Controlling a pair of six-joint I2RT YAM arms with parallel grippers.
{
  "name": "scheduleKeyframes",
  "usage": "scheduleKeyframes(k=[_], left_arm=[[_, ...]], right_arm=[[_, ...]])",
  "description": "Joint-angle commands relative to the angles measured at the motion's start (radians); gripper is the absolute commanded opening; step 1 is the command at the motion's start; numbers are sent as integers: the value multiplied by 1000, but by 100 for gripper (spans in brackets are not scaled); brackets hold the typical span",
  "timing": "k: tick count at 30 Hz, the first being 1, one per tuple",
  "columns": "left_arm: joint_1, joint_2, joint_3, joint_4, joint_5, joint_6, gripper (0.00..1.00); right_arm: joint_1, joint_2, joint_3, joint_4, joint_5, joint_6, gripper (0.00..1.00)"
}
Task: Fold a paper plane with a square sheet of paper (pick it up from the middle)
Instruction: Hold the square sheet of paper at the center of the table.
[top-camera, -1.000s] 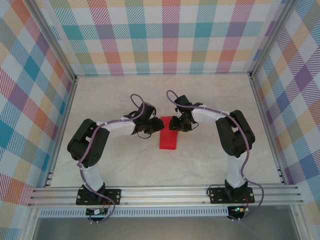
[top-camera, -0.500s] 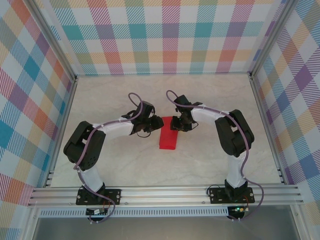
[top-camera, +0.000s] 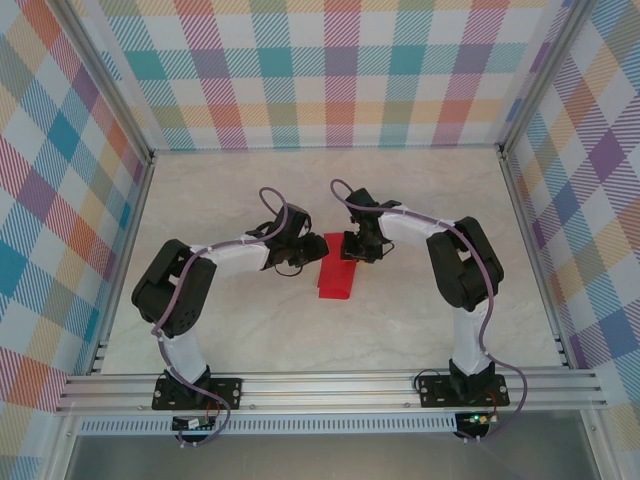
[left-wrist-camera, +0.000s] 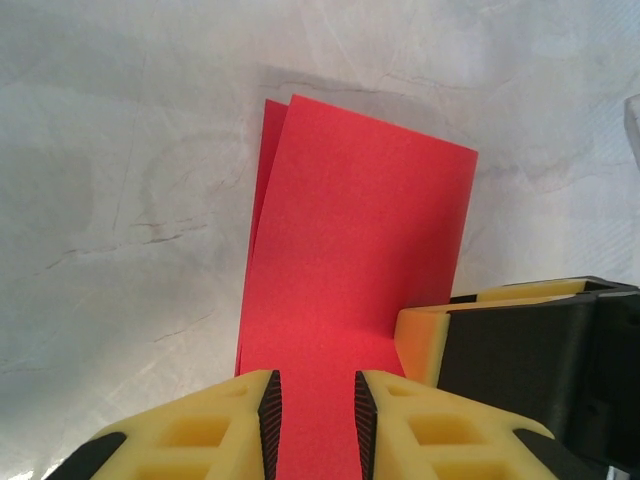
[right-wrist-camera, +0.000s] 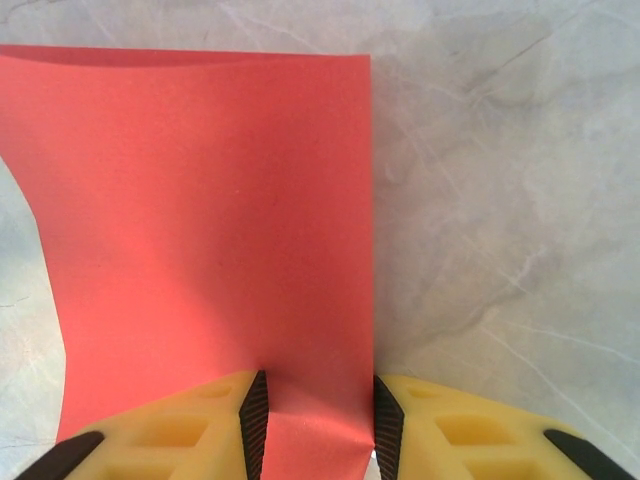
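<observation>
The square sheet of paper (top-camera: 335, 279) is red and folded double into a rectangle, lying on the marble table between the two arms. My left gripper (top-camera: 306, 249) is at its far left corner and my right gripper (top-camera: 349, 250) at its far right corner. In the left wrist view the paper (left-wrist-camera: 360, 240) runs flat under my left gripper (left-wrist-camera: 315, 405), whose jaws stand apart; a yellow finger (left-wrist-camera: 430, 340) of the right gripper rests on the sheet beside it. In the right wrist view the paper (right-wrist-camera: 210, 200) runs between the parted pads of my right gripper (right-wrist-camera: 315, 410), bent slightly there.
Plaid walls (top-camera: 330, 70) close the table on three sides. An aluminium rail (top-camera: 330, 385) carrying both arm bases runs along the near edge. Bare marble (top-camera: 250, 330) lies all around the paper.
My right gripper's jaws have narrowed a little over the paper's edge and the right arm has shifted slightly left. The left elbow has swayed. The paper has barely moved.
</observation>
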Motion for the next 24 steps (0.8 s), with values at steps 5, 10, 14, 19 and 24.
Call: scheduleKeyframes(k=[5,10,14,19,24], left_arm=[[-17,34,32,24,37,-10,28],[-18,57,46,31,70,-10,25],[-21,80,58,32,95,-7,21],[-24,98,69,30,108,-3,20],[-30,116,83,19,119,6,19]], right_arm=[[-13,94,-12,-62,105,-12,39],[-13,106,-4,-78,120,-15,40],[-11,122,8,-96,135,-9,40],[-8,134,14,-101,145,-11,41],[2,147,20,-108,156,-9,42]])
